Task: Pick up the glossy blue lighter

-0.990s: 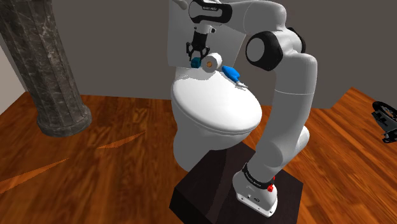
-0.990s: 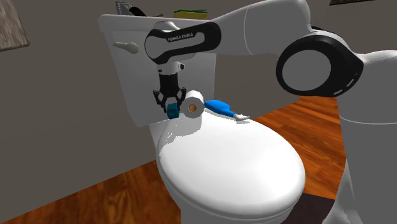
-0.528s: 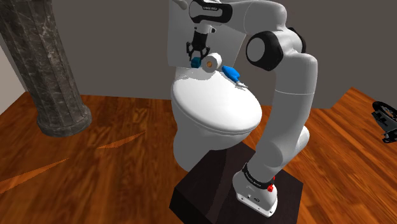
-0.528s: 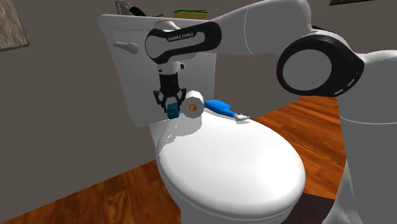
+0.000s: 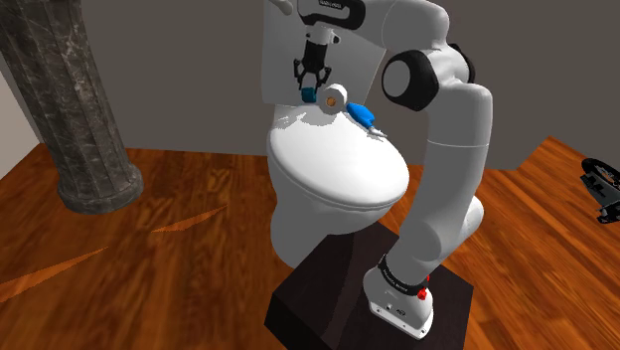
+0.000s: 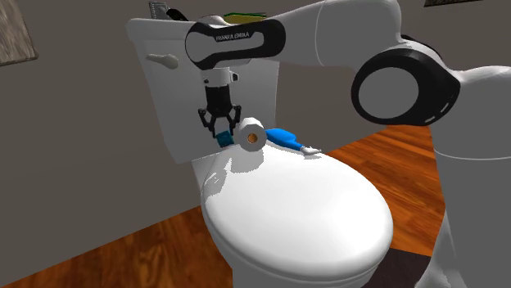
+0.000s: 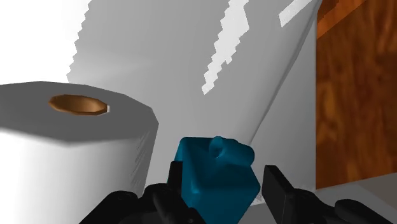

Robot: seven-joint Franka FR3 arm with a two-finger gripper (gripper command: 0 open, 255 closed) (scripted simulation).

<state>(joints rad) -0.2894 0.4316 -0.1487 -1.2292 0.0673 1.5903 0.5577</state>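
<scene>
The blue lighter (image 5: 309, 95) (image 6: 223, 138) is at the back of the white toilet lid (image 5: 338, 167) (image 6: 303, 214), in front of the tank (image 5: 279, 62) (image 6: 164, 100). My gripper (image 5: 310, 89) (image 6: 221, 131) points straight down over it and is shut on it. In the wrist view the lighter (image 7: 216, 179) sits between the black fingers (image 7: 277, 186), and its small round nozzle faces the camera. A white toilet roll (image 5: 333, 96) (image 6: 250, 137) (image 7: 70, 147) lies right beside the lighter and the gripper.
A blue and white brush-like object (image 5: 364, 116) (image 6: 288, 137) lies on the lid beside the roll. Small items (image 6: 244, 15) rest on the tank top. A dark stone column (image 5: 77, 109) stands at the shoulder view's left, on a wooden floor (image 5: 199, 229).
The gripper has risen a little, and the lighter has gone up with it. The toilet roll has shifted a little, and the brush-like object has not moved.
</scene>
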